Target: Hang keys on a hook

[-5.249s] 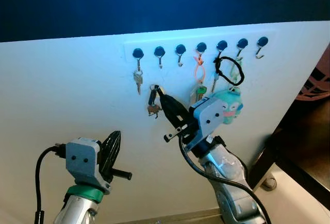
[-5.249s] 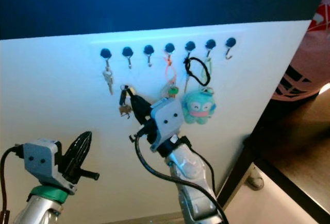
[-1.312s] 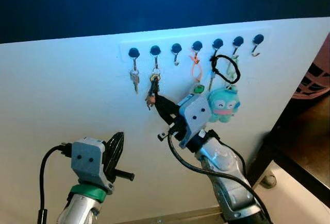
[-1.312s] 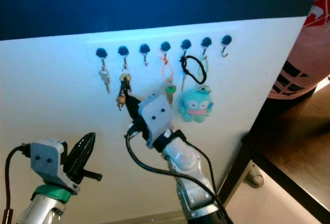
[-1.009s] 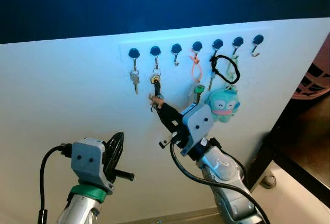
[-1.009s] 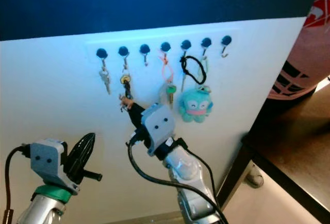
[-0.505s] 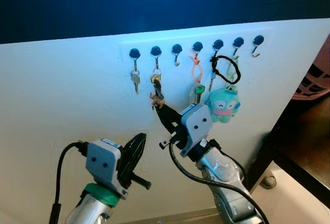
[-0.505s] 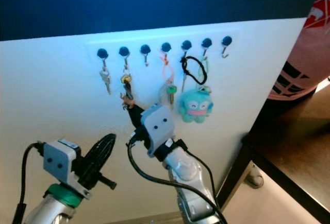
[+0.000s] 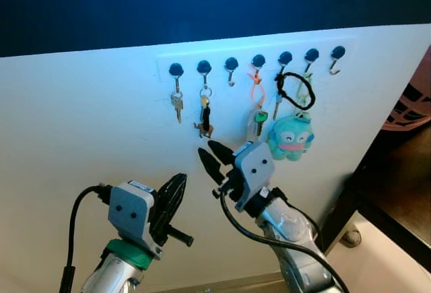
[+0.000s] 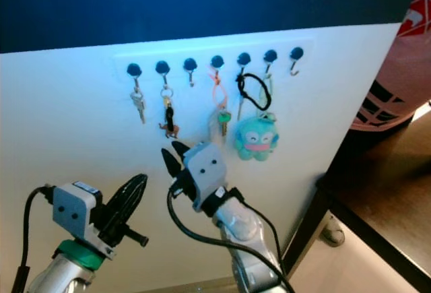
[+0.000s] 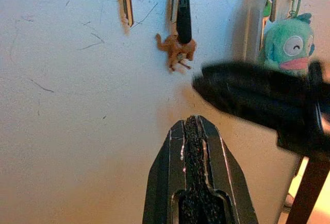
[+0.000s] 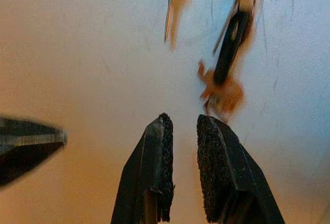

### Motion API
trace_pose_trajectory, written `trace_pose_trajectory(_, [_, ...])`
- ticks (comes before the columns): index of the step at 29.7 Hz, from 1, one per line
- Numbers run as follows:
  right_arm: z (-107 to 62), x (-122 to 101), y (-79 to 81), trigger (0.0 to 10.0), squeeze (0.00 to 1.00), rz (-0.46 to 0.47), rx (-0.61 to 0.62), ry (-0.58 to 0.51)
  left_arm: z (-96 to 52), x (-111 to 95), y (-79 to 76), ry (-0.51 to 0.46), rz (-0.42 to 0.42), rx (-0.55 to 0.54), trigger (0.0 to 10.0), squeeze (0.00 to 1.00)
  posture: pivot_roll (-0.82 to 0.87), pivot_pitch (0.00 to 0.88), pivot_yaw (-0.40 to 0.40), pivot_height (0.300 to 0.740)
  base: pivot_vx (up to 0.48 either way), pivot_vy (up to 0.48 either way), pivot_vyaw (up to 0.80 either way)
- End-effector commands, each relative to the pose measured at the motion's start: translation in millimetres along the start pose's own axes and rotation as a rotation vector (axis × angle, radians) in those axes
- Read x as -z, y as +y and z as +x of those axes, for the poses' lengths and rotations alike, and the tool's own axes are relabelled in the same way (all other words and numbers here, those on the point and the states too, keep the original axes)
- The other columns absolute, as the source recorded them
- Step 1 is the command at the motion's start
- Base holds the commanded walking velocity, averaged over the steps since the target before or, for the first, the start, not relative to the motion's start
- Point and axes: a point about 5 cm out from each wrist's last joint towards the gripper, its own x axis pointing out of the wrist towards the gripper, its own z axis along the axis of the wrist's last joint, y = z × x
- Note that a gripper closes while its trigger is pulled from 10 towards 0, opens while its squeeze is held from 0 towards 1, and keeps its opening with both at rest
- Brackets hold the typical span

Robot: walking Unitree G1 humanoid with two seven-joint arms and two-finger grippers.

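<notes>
The left gripper [image 9: 176,186] was held low before the white wall panel [image 9: 81,124], its two black fingers pressed together on nothing.

On the row of black-capped metal hooks [image 9: 231,64], a single silver key [image 9: 177,104] was seen hanging from the first hook from the left. The task's key set with the black fob and small brown animal charm [image 9: 205,119] was suspended by its ring from the second hook [image 9: 204,69], flat against the panel. The third hook was bare. Further right were hung a green-headed key on an orange loop [image 9: 257,101] and a teal plush figure on a pale green cord [image 9: 291,137].

The right gripper [image 9: 214,155] was positioned just below the charm and apart from it, fingers parted by a narrow gap, nothing held.

The hanging was judged complete, with only the withdrawal remaining. For that step, the right gripper should be drawn straight back from the panel, fingers kept parted, so that neither the charm nor the neighbouring green-headed key is snagged or the ring lifted off.
</notes>
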Motion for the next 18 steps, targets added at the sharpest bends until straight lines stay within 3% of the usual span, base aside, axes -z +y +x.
trace_pose_trajectory(1, [-4.9, 7, 5.3, 10.0, 0.0, 0.007, -0.019, 0.03, -4.6, 5, 1.4, 0.024, 0.001, -0.01, 10.0, 0.0, -0.16, 0.095, 0.127, 0.74, 0.0, 0.0, 0.0])
trace_pose_trajectory(2, [-13.5, 22, 7.0, 10.0, 0.0, 0.02, -0.015, 0.113, -6.3, 7, 1.9, 0.035, -0.003, -0.018, 10.0, 0.0, -0.16, 0.095, 0.127, 0.74, 0.0, 0.0, 0.0])
trace_pose_trajectory(5, [-20.0, 32, 8.3, 10.0, 0.0, 0.029, -0.012, 0.173, -7.6, 8, 2.3, 0.044, -0.005, -0.024, 10.0, 0.0, -0.16, 0.095, 0.127, 0.74, 0.0, 0.0, 0.0])
trace_pose_trajectory(6, [-32.0, 49, 10.6, 10.0, 0.0, 0.041, -0.012, 0.27, -10.3, 15, 5.3, 0.073, -0.015, -0.059, 10.0, 0.0, -0.16, 0.097, 0.125, 0.74, 0.0, 0.0, 0.0])
trace_pose_trajectory(7, [-32.0, 49, 10.6, 10.0, 0.0, 0.041, -0.012, 0.27, -10.3, 15, 5.3, 0.073, -0.015, -0.059, 10.0, 0.0, -0.16, 0.097, 0.125, 0.74, 0.0, 0.0, 0.0])
trace_pose_trajectory(9, [-52.4, 73, 15.9, 10.0, 0.0, 0.05, -0.019, 0.38, -18.7, 34, 15.4, 0.16, -0.001, -0.157, 10.0, 0.0, -0.16, 0.095, 0.128, 0.74, 0.0, 0.0, 0.0])
trace_pose_trajectory(10, [-52.4, 73, 15.9, 10.0, 0.0, 0.05, -0.019, 0.38, -18.7, 34, 15.4, 0.16, -0.001, -0.157, 10.0, 0.0, -0.16, 0.095, 0.128, 0.74, 0.0, 0.0, 0.0])
trace_pose_trajectory(12, [-65.3, 85, 19.1, 10.0, 0.0, 0.054, -0.007, 0.433, -31.4, 56, 27.6, 0.278, 0.05, -0.263, 10.0, 0.0, -0.16, 0.094, 0.129, 0.74, 0.0, 0.0, 0.0])
trace_pose_trajectory(14, [-69.0, 87, 18.4, 10.0, 0.0, 0.065, 0.02, 0.44, -37.0, 62, 32.5, 0.314, 0.078, -0.303, 10.0, 0.0, -0.16, 0.094, 0.129, 0.74, 0.0, 0.0, 0.0])
trace_pose_trajectory(15, [-77.9, 90, 11.3, 10.0, 0.0, 0.101, 0.13, 0.437, -48.4, 70, 41.2, 0.374, 0.123, -0.381, 10.0, 0.0, -0.16, 0.094, 0.129, 0.74, 0.0, 0.0, 0.0])
trace_pose_trajectory(17, [-80.9, 90, 8.7, 10.0, 0.0, 0.109, 0.166, 0.437, -51.2, 71, 43.5, 0.379, 0.141, -0.403, 10.0, 0.0, -0.16, 0.094, 0.129, 0.74, 0.0, 0.0, 0.0])
trace_pose_trajectory(18, [-84.9, 93, 2.7, 10.0, 0.0, 0.121, 0.239, 0.44, -54.7, 73, 46.8, 0.399, 0.154, -0.439, 10.0, 0.0, -0.16, 0.09, 0.134, 0.74, 0.0, 0.0, 0.0])
